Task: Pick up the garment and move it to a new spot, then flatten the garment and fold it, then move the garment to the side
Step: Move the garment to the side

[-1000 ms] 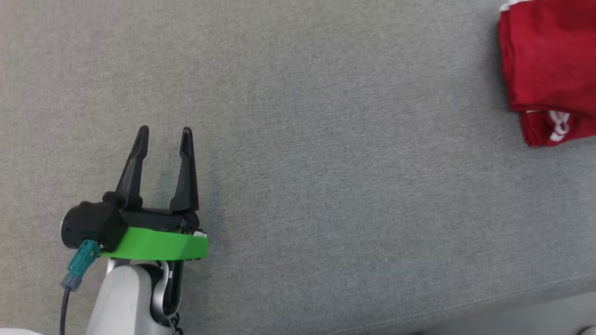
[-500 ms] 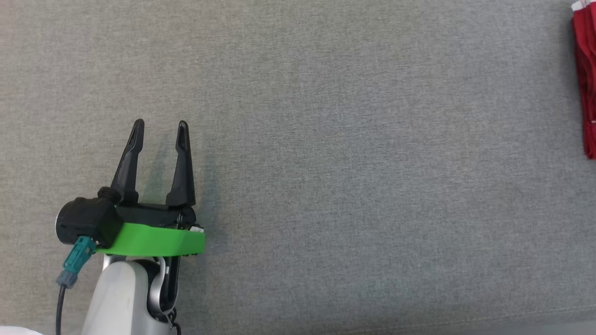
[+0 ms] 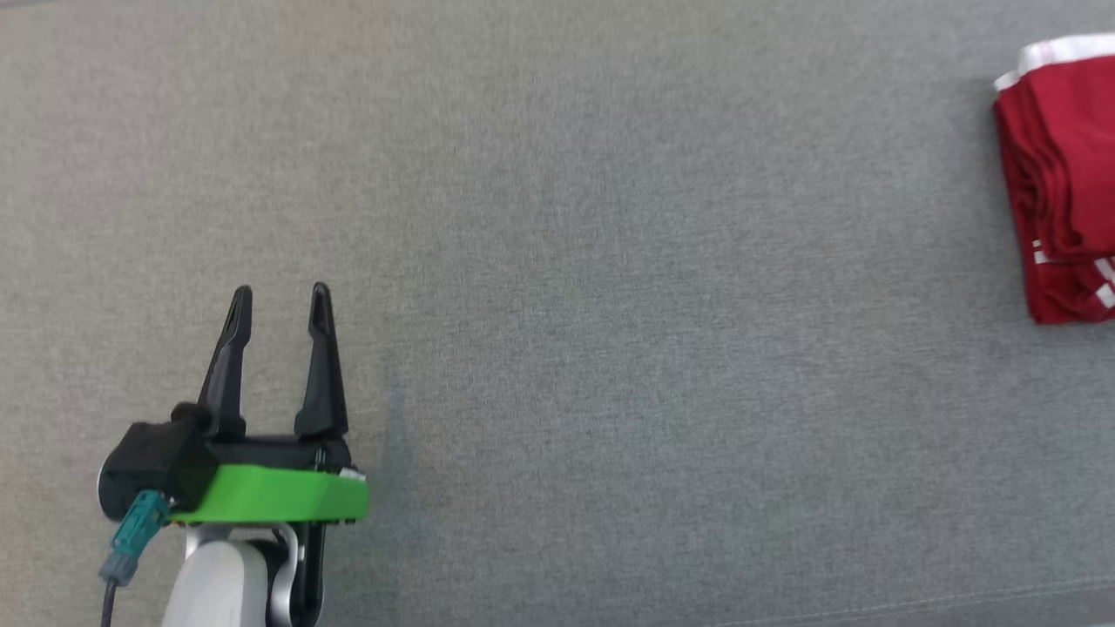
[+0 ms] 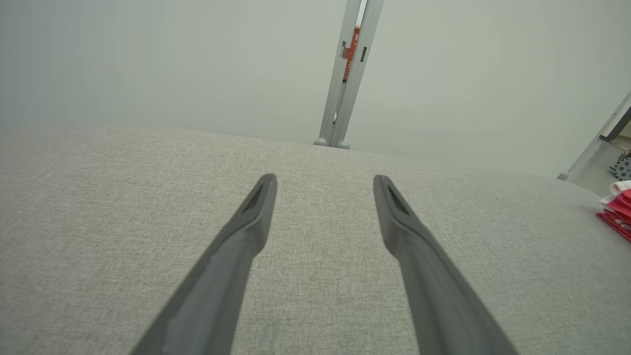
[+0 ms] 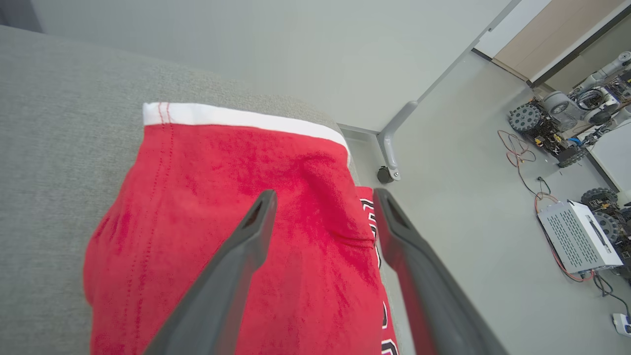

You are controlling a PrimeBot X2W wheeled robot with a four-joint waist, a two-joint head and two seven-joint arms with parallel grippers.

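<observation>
Right wrist view: the right pincer [image 5: 324, 196] hangs just over the garment [image 5: 197, 212]. Its two fingers are spread wide and nothing is held between them.
Left pincer: in the head view the left pincer [image 3: 280, 292] is wide open too and holds nothing. It sits over the bare near-left part of the table [image 3: 610, 261].
Where the garment is: it is red, folded up, and lies at the right edge of the table, toward the far right corner.
Which way it lies: right below the right pincer, and well apart from the left pincer, across the table.
Long side: it runs along the right edge, with the white band [image 5: 236, 117] at the far end.
Nearer arm: the right one, by a lot.
Step, I think: the garment looks folded and put to the side, so the job seems almost done. The right pincer likely just needs to lift straight up, so it does not drag the cloth.
Around it: past the table edge is the floor [image 5: 468, 222], with a grey leg on a wheel [image 5: 389, 148], a silver box [image 5: 577, 236] and wires [image 5: 517, 148].
In the way: I see nothing between the right pincer and the garment.
</observation>
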